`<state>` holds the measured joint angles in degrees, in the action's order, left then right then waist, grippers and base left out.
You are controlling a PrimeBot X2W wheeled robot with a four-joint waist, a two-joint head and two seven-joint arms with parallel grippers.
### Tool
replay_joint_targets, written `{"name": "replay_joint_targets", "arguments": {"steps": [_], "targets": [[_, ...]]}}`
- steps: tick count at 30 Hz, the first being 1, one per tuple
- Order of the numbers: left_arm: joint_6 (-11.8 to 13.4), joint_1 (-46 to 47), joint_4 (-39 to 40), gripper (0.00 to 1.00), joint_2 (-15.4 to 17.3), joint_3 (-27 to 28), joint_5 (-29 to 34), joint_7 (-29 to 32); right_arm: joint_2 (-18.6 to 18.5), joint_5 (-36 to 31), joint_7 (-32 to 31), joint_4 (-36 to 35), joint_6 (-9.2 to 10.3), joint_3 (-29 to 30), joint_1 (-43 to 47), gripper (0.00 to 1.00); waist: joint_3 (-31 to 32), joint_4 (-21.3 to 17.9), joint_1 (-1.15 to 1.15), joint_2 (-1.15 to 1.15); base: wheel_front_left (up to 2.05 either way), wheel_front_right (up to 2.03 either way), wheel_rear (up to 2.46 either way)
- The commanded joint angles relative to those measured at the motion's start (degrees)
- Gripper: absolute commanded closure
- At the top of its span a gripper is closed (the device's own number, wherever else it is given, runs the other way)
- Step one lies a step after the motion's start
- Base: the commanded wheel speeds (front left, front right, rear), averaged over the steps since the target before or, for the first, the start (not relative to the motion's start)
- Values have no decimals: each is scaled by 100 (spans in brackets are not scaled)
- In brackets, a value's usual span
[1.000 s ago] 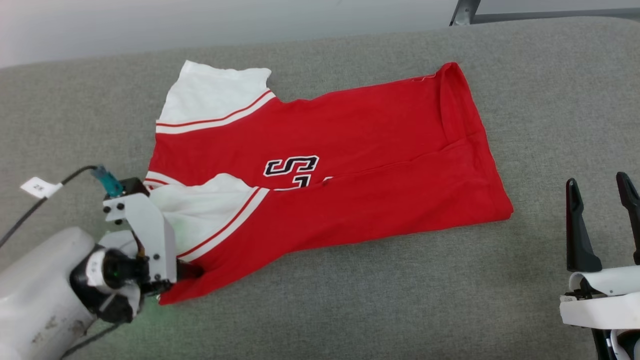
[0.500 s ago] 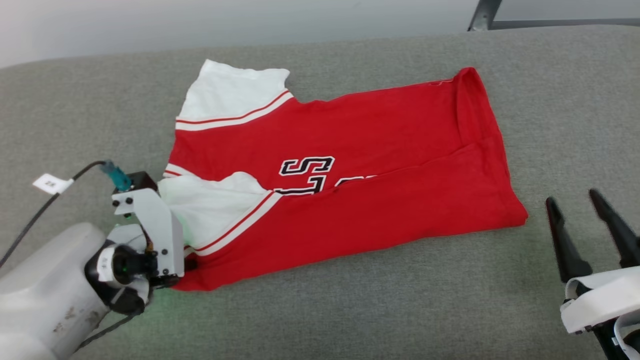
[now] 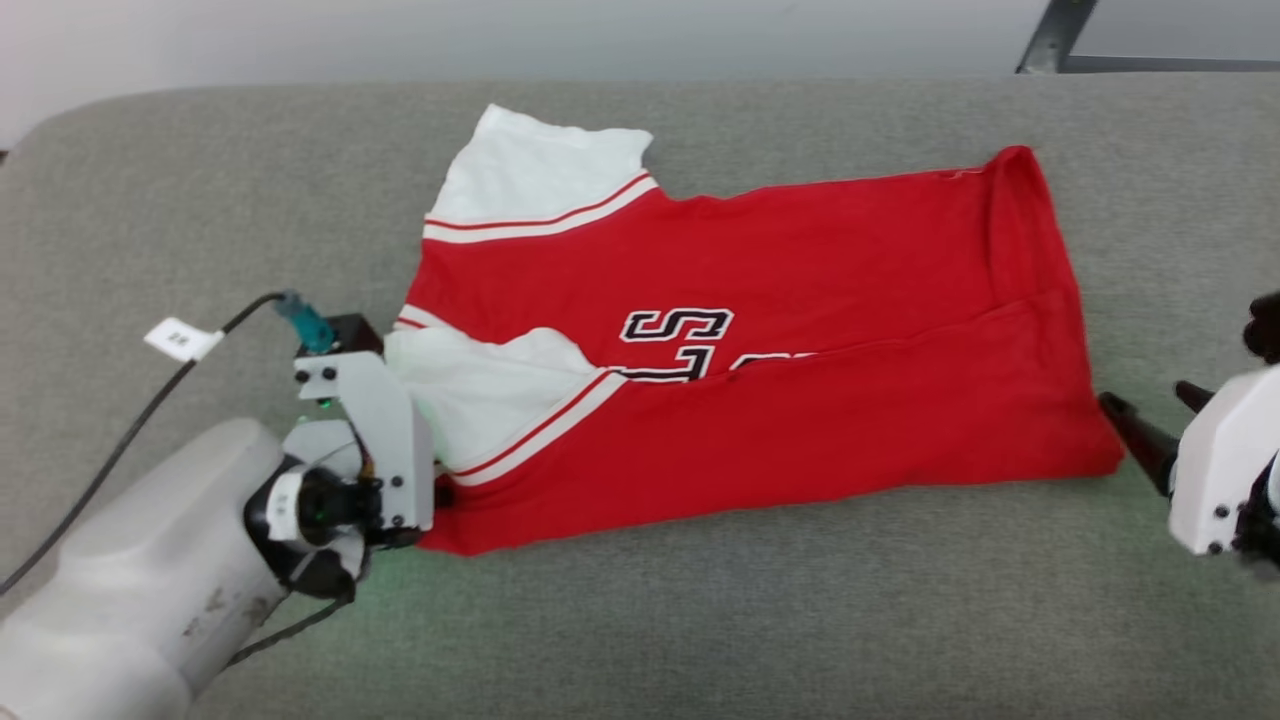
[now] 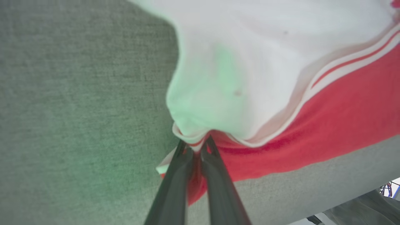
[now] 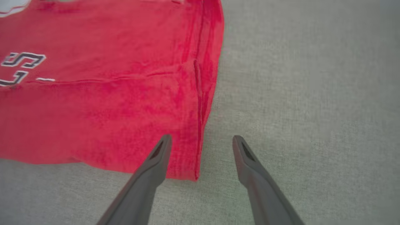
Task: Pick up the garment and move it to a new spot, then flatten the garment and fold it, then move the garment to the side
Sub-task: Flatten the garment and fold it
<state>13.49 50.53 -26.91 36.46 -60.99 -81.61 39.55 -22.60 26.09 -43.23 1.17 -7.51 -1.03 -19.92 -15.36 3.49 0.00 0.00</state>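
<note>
right hand (image 5: 201, 140) closer, wide open over hem corner | left hand (image 4: 197, 149) pinching near corner of red white-sleeved jersey garment (image 3: 820, 290) | flat on grey fabric bench (image 3: 700, 620) | pale wall (image 3: 500, 40), dark metal frame (image 3: 1050, 40) behind

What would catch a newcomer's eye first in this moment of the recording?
The red shirt, with white sleeves and black lettering, lies across the middle of the grey fabric surface with its near side folded over. At its left end the left gripper is shut on a bunched corner by the near white sleeve. At the right end the right gripper stands open at the hem's near corner.
</note>
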Motion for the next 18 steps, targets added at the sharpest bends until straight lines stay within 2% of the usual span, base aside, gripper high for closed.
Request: {"name": "replay_joint_targets", "arguments": {"steps": [1,8,16,18], "targets": [[-58,43,-41,100,-164,-38,50,-62,22,-93,-347,125,3,28,-165,0,-74,135,0,0,0,0,0],[-189,227,-181,100,-424,-39,129,-119,226,-330,-1535,685,4,200,-597,0,-284,362,0,0,0,0,0],[-360,345,-443,100,-617,-6,140,-226,509,-590,-1920,1476,4,192,-784,0,-466,460,0,0,0,0,0],[-405,355,-515,100,-653,2,127,-228,528,-429,-1915,1540,0,11,-797,100,-484,475,0,0,0,0,0]]}}
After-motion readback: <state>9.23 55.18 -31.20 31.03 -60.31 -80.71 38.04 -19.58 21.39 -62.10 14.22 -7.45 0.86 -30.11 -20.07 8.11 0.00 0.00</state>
